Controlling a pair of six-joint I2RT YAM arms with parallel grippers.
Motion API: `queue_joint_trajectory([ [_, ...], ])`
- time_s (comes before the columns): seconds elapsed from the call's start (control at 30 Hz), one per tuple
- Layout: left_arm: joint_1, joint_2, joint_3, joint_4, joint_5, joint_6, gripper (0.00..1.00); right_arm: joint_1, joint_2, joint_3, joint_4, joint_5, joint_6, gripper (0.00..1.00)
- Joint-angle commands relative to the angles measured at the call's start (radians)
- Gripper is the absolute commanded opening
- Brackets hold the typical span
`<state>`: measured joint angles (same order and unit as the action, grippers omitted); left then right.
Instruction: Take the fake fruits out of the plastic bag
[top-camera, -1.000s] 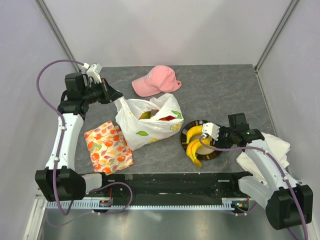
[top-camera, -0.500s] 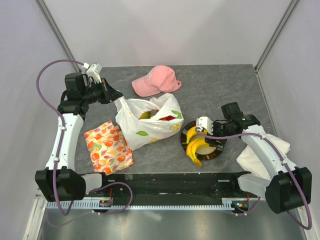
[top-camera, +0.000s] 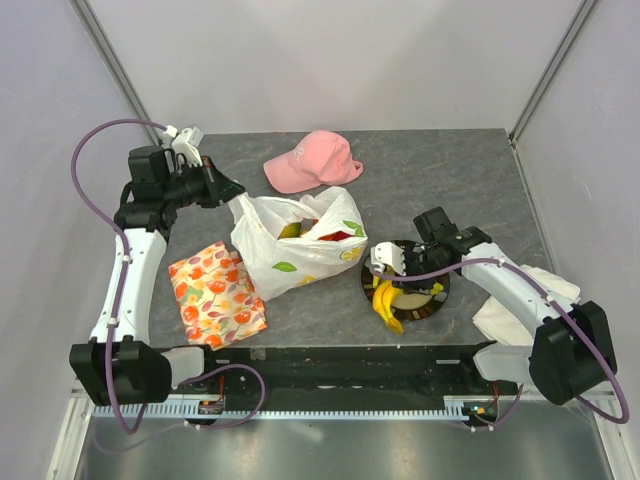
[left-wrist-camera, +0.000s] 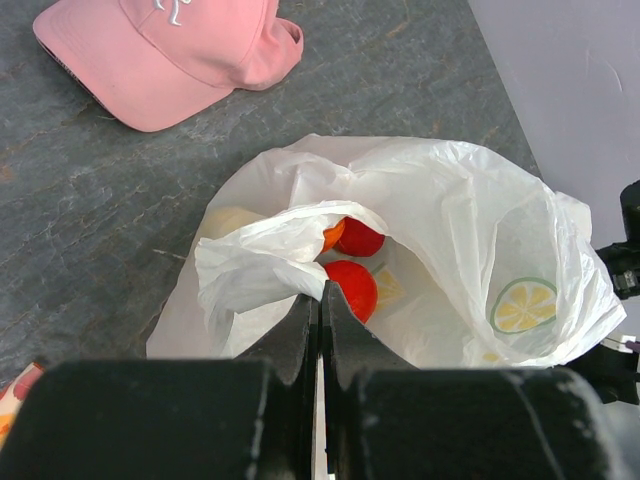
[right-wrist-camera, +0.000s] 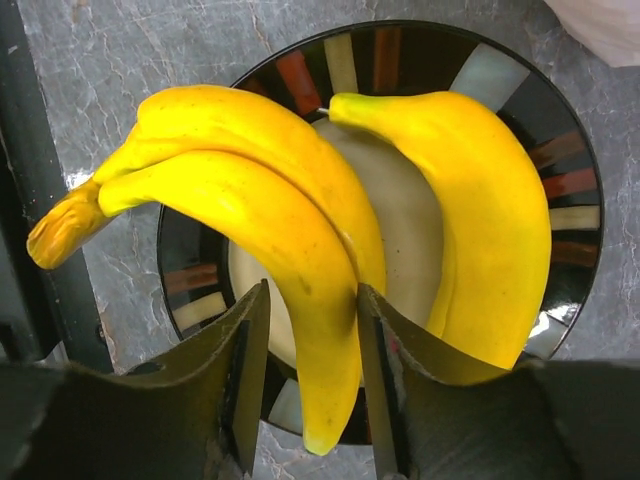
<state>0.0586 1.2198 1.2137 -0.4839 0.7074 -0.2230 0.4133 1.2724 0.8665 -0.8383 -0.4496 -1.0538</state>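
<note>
The white plastic bag (top-camera: 290, 250) lies at mid-table with its mouth open upward. My left gripper (top-camera: 232, 190) is shut on the bag's handle and holds it up; the pinch shows in the left wrist view (left-wrist-camera: 322, 295). Two red round fruits (left-wrist-camera: 352, 288) and an orange one lie inside the bag (left-wrist-camera: 450, 220). A bunch of yellow bananas (top-camera: 386, 303) lies on a dark striped plate (top-camera: 432, 300). My right gripper (right-wrist-camera: 312, 290) straddles one banana (right-wrist-camera: 300, 200) with its jaws apart and a gap on the left side.
A pink cap (top-camera: 310, 160) lies behind the bag. An orange-flowered cloth (top-camera: 215, 292) lies left of the bag near the front edge. A white cloth (top-camera: 492, 322) lies at the right under my right arm. Walls close in the table on three sides.
My right gripper has moved left over the plate, toward the bag. The bananas stay on the plate. My left arm and the bag have not moved.
</note>
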Motion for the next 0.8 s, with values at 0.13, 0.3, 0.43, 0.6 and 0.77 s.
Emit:
queue_joint_trajectory([
  [0.13, -0.003, -0.006, -0.006, 0.056, -0.005, 0.013, 0.02, 0.022, -0.068, 0.075, -0.074, 0.008, 0.018, 0.14],
  [0.3, -0.002, 0.007, 0.017, 0.059, 0.009, 0.01, 0.02, 0.022, -0.105, 0.305, -0.299, -0.037, 0.034, 0.03],
  [0.43, -0.002, 0.017, 0.021, 0.085, 0.01, -0.012, 0.02, 0.021, -0.091, 0.477, -0.318, -0.005, 0.054, 0.02],
  [0.6, -0.002, 0.029, 0.055, 0.094, -0.002, -0.05, 0.01, 0.01, 0.001, 0.487, -0.187, 0.078, 0.029, 0.02],
  [0.77, -0.002, 0.034, 0.087, 0.088, -0.008, -0.075, 0.02, -0.021, 0.12, 0.459, -0.006, 0.103, 0.017, 0.02],
])
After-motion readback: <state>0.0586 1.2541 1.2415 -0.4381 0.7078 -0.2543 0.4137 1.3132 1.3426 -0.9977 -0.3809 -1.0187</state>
